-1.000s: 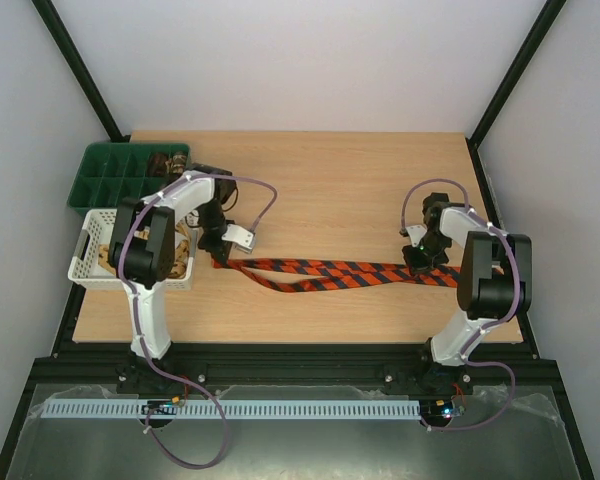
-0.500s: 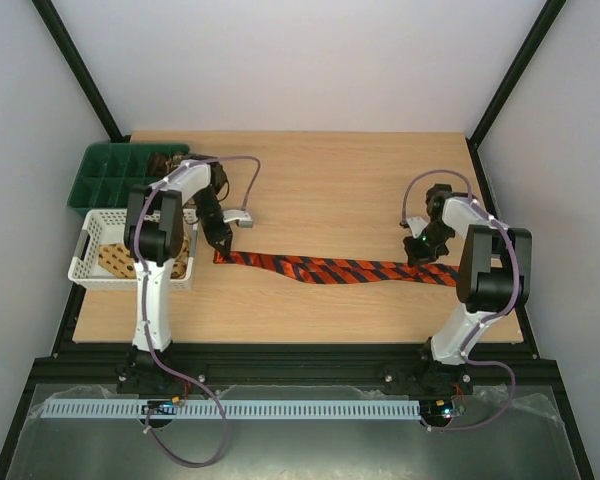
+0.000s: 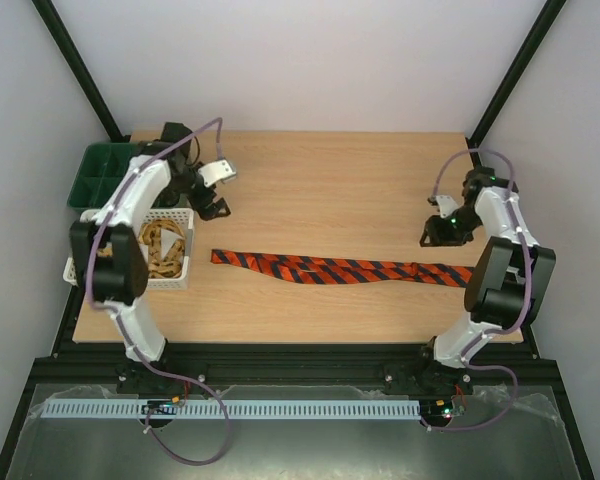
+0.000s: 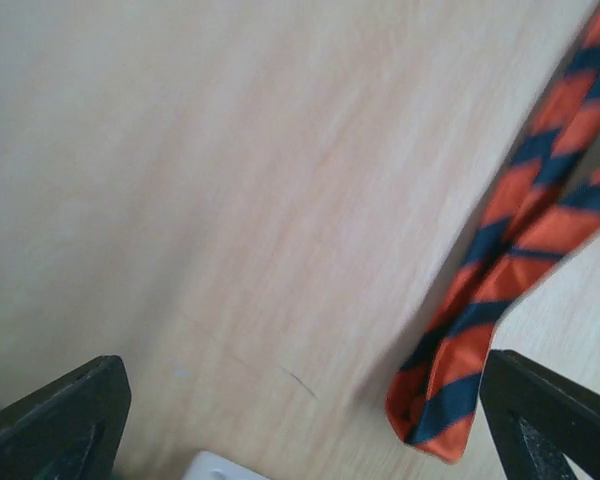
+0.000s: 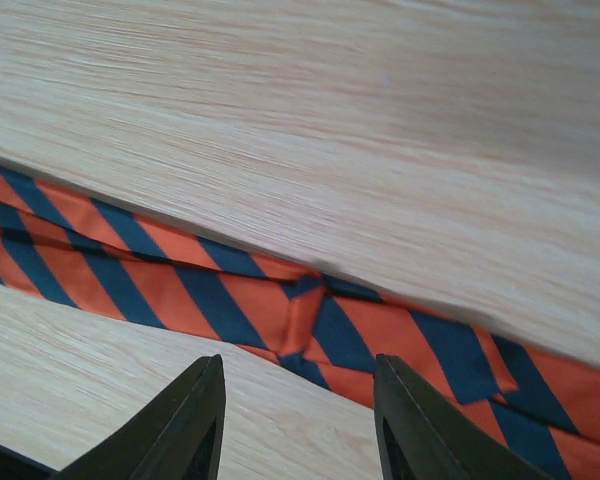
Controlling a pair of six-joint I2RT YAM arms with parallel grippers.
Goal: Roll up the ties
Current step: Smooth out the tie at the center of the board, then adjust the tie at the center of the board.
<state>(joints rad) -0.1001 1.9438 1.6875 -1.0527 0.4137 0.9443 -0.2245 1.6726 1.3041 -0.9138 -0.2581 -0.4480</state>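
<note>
Tie [image 3: 335,268] (red-and-black stripes) flat on table [image 3: 330,180], left gripper [image 4: 300,420] wide agape, right gripper [image 5: 300,420] half agape, both empty

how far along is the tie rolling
Done: the striped tie lies stretched out, doubled over, on the table. In hand: nothing; left end effector and right end effector hover open off it. Left: rolling it, then the tan ties in the basket.
</note>
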